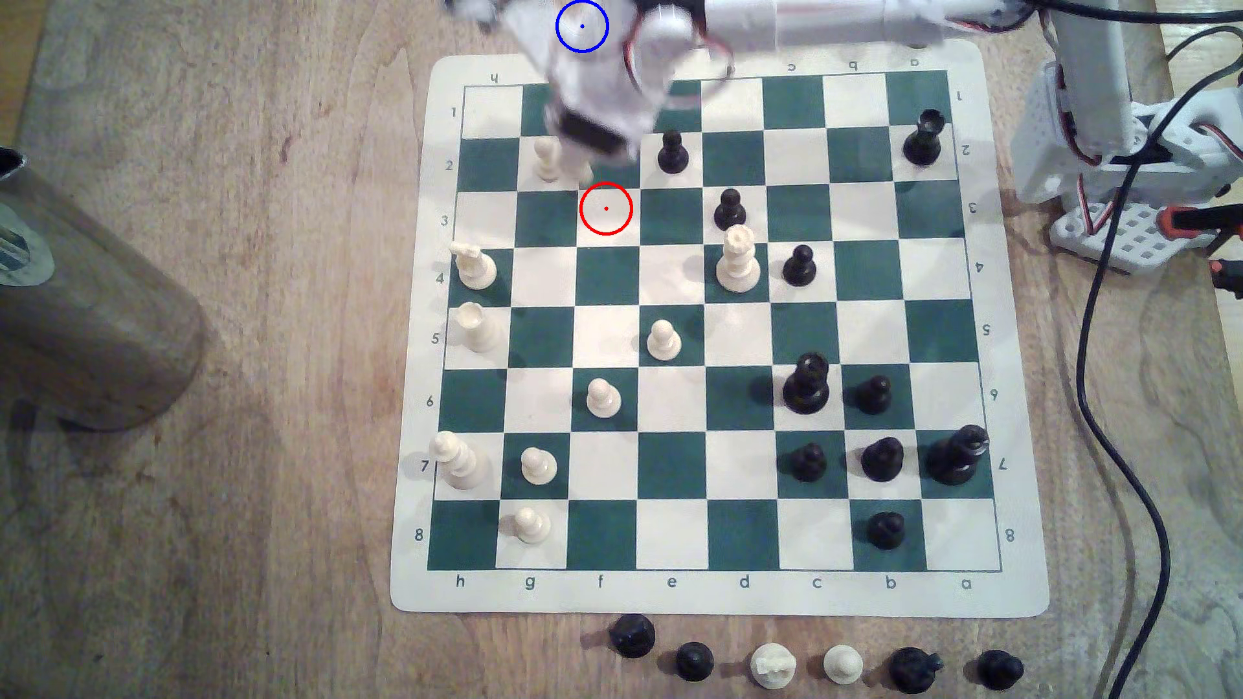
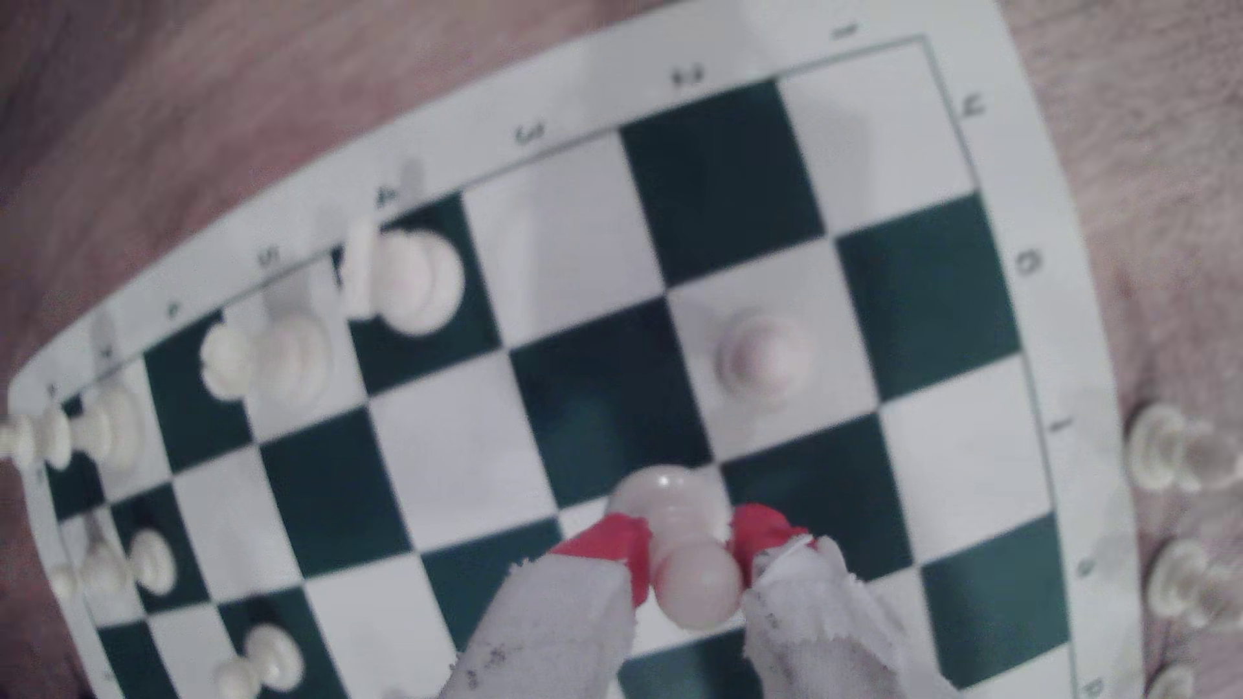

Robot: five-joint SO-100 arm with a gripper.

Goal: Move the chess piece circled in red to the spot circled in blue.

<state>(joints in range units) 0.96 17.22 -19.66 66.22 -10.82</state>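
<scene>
Pincer [image 2: 689, 544] grips one white pawn [image 2: 679, 538] above the board [image 1: 672, 598]; six pieces line the table [image 1: 269, 538] below it.

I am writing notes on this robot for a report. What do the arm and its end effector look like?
The arm is white plastic, partly wrapped in pale tape, with thin red-and-white wires at the joints and a black cable trailing away from it. The end effector has two white fingers with frayed pale wrapping and red tips.

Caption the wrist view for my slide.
Red-tipped hand clamps white pawn above the green-and-white chessboard.
</scene>
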